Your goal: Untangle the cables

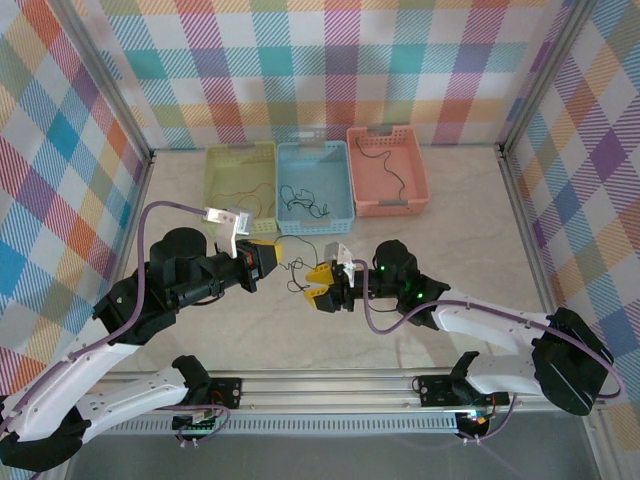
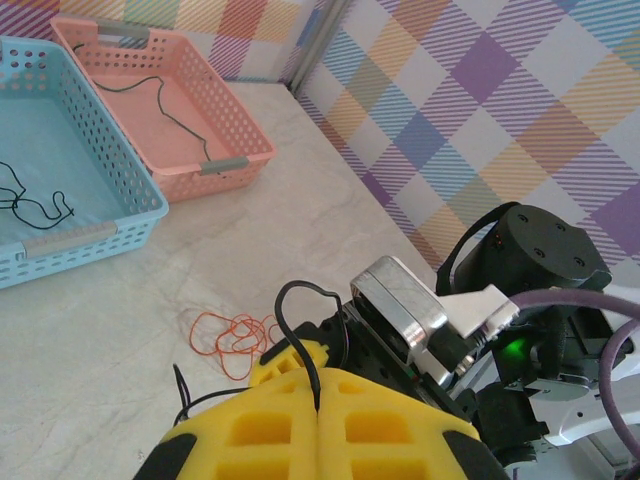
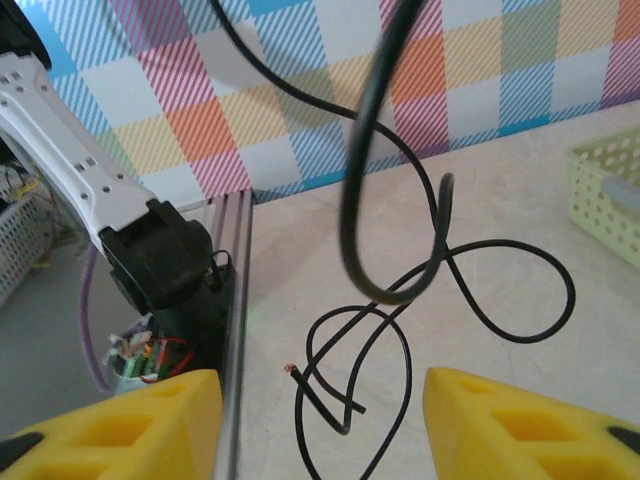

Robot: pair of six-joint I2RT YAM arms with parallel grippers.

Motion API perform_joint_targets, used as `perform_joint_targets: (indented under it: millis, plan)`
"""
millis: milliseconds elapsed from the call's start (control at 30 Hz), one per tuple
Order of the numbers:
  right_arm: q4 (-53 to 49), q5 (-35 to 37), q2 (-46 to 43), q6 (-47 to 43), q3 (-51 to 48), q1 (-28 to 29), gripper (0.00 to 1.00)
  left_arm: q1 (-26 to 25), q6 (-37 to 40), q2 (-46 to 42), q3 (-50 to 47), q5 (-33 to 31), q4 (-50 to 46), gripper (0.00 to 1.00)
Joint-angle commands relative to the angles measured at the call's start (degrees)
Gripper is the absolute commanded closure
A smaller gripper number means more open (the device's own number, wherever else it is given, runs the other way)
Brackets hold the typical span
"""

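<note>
Your left tool (image 2: 320,395) is closed, its yellow pads pressed together with the black cable (image 2: 279,310) pinched in the seam between them. From that pinch the cable rises in a small arch, then drops toward the counter (image 1: 450,260). Your right tool (image 3: 318,410) stands open: its two yellow fingers are apart with nothing clamped between them. In the right wrist view, a length of black cable hangs close to the lens and curls into loose, crossing loops on the counter just ahead of those fingers.

From above, the two tools face each other near the middle of the counter, with the black cable lying between their tips. The orange cable (image 2: 232,335) sits in a small tangle of loops on the counter below your right arm, touching neither tool.

At the far side, three baskets stand in a row: green basket (image 1: 240,152), blue basket (image 1: 313,147) and pink basket (image 1: 388,133). A loose black strand (image 1: 300,200) lies in the blue one, and a thin black strand (image 1: 392,168) in the pink.
</note>
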Motion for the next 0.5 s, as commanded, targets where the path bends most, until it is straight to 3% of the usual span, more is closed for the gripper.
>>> perform_joint_targets:
  millis: [0, 367, 467]
  plan:
    - [0.94, 0.05, 0.71, -0.83, 1.78, 0.26, 0.65, -0.55, 0.37, -0.24, -0.88, 0.92, 1.64, 1.00]
    - [0.89, 0.19, 0.72, -0.70, 2.37, 0.22, 1.00, -0.53, 0.18, 0.10, -1.42, 1.62, 1.95, 1.00]
    - [0.70, 1.34, -0.02, -0.76, 1.76, 0.24, 1.00, -0.55, 0.06, -0.07, -1.50, 1.56, 2.15, 1.00]
